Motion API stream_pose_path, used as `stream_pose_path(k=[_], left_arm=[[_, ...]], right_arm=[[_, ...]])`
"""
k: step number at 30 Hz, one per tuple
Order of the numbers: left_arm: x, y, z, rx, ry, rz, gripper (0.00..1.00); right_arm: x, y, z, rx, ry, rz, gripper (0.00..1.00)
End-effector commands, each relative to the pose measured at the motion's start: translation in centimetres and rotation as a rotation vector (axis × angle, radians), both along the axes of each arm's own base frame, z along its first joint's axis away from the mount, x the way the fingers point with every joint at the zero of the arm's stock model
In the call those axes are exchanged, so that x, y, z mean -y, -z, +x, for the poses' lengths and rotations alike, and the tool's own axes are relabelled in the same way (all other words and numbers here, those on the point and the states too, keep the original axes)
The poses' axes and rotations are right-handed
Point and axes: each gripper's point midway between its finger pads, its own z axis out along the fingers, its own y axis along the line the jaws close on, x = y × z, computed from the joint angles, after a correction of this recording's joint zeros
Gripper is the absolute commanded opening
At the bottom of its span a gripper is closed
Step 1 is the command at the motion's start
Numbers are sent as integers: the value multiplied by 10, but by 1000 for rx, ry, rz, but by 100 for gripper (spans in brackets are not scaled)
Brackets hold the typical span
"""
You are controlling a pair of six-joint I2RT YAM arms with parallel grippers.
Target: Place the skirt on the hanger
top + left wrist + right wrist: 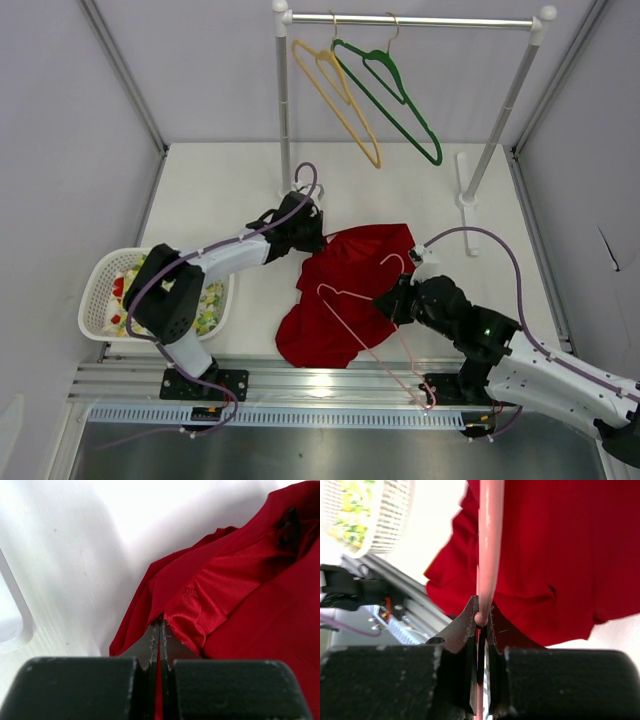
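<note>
The deep-red skirt (345, 290) lies crumpled on the white table, mid-front. My left gripper (313, 238) is shut on the skirt's upper left edge; red fabric (190, 605) shows pinched between its fingertips. The pale pink hanger (352, 325) is held in the air above the skirt, its hook near the skirt's top right and one arm reaching the front rail. My right gripper (388, 302) is shut on the hanger's wire (489, 545), at the skirt's right side. The skirt fills the background of the right wrist view (560, 555).
A white basket (100, 290) with floral cloth stands at the left, also in the right wrist view (380, 515). A yellow hanger (340, 100) and a green hanger (395, 95) hang from the rack (420, 20) at the back. The rack's feet stand behind the skirt.
</note>
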Motion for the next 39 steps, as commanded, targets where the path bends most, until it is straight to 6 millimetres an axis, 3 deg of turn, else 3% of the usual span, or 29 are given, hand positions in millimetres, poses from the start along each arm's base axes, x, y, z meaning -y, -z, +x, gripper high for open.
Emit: stream_pose_path(k=[1,4,9,15,17,20,21,24,25,28,32,34,39], left_arm=[[-3,-18,0,37,-22,-65,0],[-9,-9,-8,17,-52,-83,0],[-27,9,-21,-27,-127,-110,0],[-32,-4,-8,3,-126,-198,0],[-26,-10,-3,19,-92,-207,0],[-16,-18,3,34,-38,-221,0],[-13,-20,4,40,-23,-226,0],[-7,-26,10,52,1,-228,0],[-6,-29,13,58,6,-228,0],[0,-32,19,54,27,-228,0],[5,-32,22,39,47,-222,0],[7,-35,25,43,53,-222,0],[11,-39,28,48,74,-219,0]], right_arm=[[2,18,5,-33,58,-20,0],[-8,40,-2,-87,18,-59,0],[-18,61,-19,-129,-29,-115,0],[-27,65,-31,-113,-67,-132,0],[-29,58,-30,-88,-80,-130,0],[-31,27,-26,-27,-102,-115,0],[-34,-1,-22,8,-97,-76,0],[-20,-33,-5,78,-46,-106,0],[-17,-58,0,114,-28,-69,0],[-1,-86,15,165,28,-46,0],[22,-88,41,160,119,-44,0],[23,-90,44,161,109,-14,0],[28,-68,76,137,136,-14,0]])
